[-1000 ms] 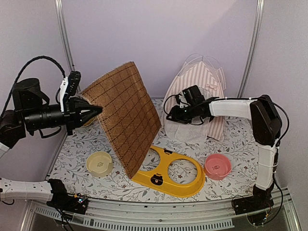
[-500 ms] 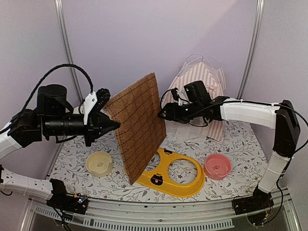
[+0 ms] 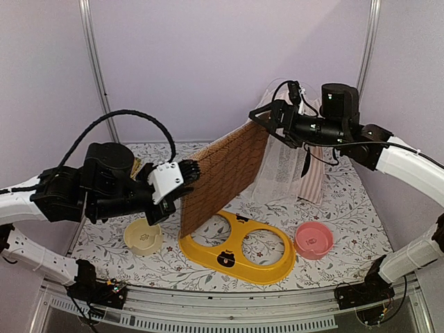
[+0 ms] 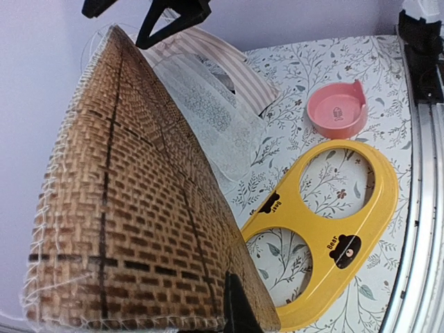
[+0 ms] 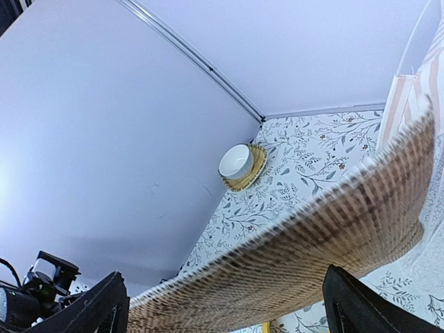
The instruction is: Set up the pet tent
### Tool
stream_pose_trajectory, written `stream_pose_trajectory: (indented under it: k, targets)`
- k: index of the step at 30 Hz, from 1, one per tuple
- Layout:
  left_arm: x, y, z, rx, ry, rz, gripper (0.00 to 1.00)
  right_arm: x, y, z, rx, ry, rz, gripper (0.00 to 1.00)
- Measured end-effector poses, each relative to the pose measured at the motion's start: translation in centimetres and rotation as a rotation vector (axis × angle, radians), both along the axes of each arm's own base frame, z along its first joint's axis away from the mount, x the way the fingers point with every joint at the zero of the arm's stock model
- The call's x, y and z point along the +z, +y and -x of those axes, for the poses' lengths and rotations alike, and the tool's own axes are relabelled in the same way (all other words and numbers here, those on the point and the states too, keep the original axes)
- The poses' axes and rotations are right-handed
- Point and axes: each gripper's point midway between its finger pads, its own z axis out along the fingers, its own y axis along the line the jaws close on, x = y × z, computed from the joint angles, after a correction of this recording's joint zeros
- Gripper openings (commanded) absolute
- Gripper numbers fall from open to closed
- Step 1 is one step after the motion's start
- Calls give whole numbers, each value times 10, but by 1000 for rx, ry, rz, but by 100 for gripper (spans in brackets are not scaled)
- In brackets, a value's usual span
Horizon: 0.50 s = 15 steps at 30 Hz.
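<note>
The pet tent [image 3: 295, 114], pink-and-white striped with a sheer lace curtain [image 3: 277, 173], stands at the back right against the wall. It also shows in the left wrist view [image 4: 215, 52] and at the right wrist view's edge [image 5: 416, 97]. A brown quilted mat [image 3: 222, 173] is held tilted on edge in front of it. My left gripper [image 3: 189, 177] is shut on the mat's upper left edge, with one fingertip [image 4: 234, 309] showing against the weave. My right gripper [image 3: 267, 121] hangs open at the mat's top corner. Its fingers stand wide apart on either side of the mat's edge [image 5: 312, 229], holding nothing.
A yellow two-hole bowl stand [image 3: 239, 253] lies at the front centre, partly under the mat. A cream bowl [image 3: 143, 236] sits to its left and a pink bowl [image 3: 313, 239] to its right. A white bowl on a woven coaster [image 5: 239, 163] sits by the left wall.
My left arm has swung the mat rightwards and lower. My right gripper has left the tent's lace front, risen to the mat's top corner, and opened wide.
</note>
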Motion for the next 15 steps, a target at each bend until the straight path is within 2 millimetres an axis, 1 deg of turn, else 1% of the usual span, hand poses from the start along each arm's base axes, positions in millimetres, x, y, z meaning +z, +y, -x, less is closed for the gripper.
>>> stream_pose_trajectory:
  k: [3, 6, 8, 11, 13, 15]
  targets:
    - [-3, -6, 2, 4, -45, -37, 0, 12, -7, 7, -11, -1, -27, 99]
    - [-6, -13, 6, 5, -85, -65, 0, 11, -10, 10, -14, 22, -26, 99]
    - [-10, -18, 8, 11, -105, -85, 0, 3, -10, 10, -14, 47, -14, 99]
    - [-16, -25, 8, 25, -136, -117, 0, -20, -11, 13, -13, 103, 19, 99]
    - [-18, -27, 7, 34, -153, -130, 0, -36, -12, 15, -12, 144, 44, 99]
    - [-20, -27, 7, 45, -170, -145, 0, -47, -12, 17, -7, 174, 61, 99]
